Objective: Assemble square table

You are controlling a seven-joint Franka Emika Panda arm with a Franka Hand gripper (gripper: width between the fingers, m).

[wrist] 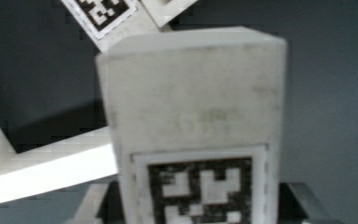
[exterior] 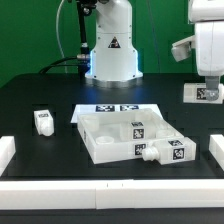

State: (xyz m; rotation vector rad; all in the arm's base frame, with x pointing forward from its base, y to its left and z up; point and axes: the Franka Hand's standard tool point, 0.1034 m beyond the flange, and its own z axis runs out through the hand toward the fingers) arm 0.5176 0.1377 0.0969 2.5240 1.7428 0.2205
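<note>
The square table top (exterior: 108,136), a white slab with a raised rim, lies in the middle of the black table. My gripper (exterior: 206,86) hangs high at the exterior view's right, shut on a white table leg (exterior: 207,94) with a black-and-white tag. In the wrist view this leg (wrist: 190,100) fills the picture, and my gripper (wrist: 201,203) holds it with a dark finger on each side. A second leg (exterior: 43,122) lies at the exterior view's left. A third leg (exterior: 170,152) lies against the slab's front right corner.
The marker board (exterior: 118,108) lies behind the slab. Long white bars border the work area at the left (exterior: 5,150), right (exterior: 217,148) and front (exterior: 100,186). The robot base (exterior: 110,50) stands at the back.
</note>
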